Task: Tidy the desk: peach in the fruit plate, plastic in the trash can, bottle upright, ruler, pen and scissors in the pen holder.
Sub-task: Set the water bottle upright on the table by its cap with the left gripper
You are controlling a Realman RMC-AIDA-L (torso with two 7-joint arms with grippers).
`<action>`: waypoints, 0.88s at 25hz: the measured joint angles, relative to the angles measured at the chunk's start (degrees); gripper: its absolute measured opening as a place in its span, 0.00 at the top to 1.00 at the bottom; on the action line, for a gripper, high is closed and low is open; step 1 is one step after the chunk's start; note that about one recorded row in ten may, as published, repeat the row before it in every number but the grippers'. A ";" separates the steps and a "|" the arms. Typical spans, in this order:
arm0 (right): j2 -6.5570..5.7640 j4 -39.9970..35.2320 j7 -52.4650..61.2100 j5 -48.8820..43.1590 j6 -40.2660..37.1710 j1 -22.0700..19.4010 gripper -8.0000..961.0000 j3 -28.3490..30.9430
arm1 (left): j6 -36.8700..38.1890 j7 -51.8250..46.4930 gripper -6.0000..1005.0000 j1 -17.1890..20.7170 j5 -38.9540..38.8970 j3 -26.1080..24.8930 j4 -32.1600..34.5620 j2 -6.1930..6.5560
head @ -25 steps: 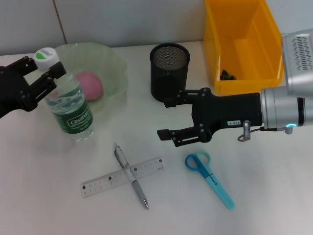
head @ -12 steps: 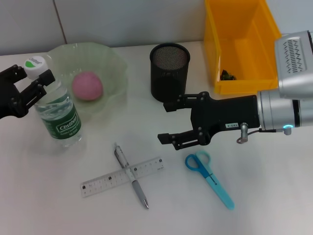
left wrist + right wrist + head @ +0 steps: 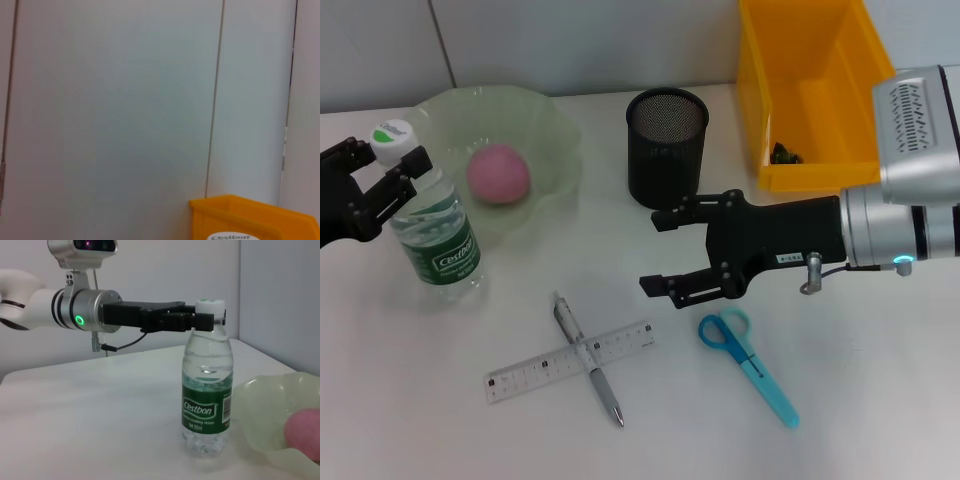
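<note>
The bottle stands upright on the table, left of the fruit plate. My left gripper is shut on its neck just under the white cap. The peach lies in the plate. The pen lies across the ruler at the front, and the scissors lie to their right. Above the scissors' handles my right gripper hovers open and empty, in front of the pen holder. A small dark crumpled piece of plastic lies in the trash can.
The trash can stands at the back right, close to the pen holder. A pale wall runs behind the table. The left wrist view shows only that wall, the trash can's rim and the bottle's cap.
The left gripper carried the bottle leftward, away from the plate, and it went from tilted to upright on the table. The right gripper edged slightly down.
</note>
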 joint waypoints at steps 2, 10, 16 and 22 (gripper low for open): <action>0.00 0.40 0.00 0.00 -0.05 0.35 0.14 0.00 | -0.20 0.39 0.53 0.02 -0.22 -0.07 -0.10 -0.23; 0.01 0.80 0.00 0.00 0.04 0.67 0.14 0.00 | 0.69 0.24 0.53 0.79 -0.39 -0.27 0.23 -0.50; 0.00 0.80 -0.01 0.00 0.17 0.67 0.14 0.00 | 3.37 0.32 0.53 1.75 -0.54 -1.13 0.25 -0.78; 0.07 0.78 -0.01 0.06 0.19 0.72 0.14 0.00 | 3.39 1.45 0.53 2.65 -0.55 -2.87 0.27 -1.24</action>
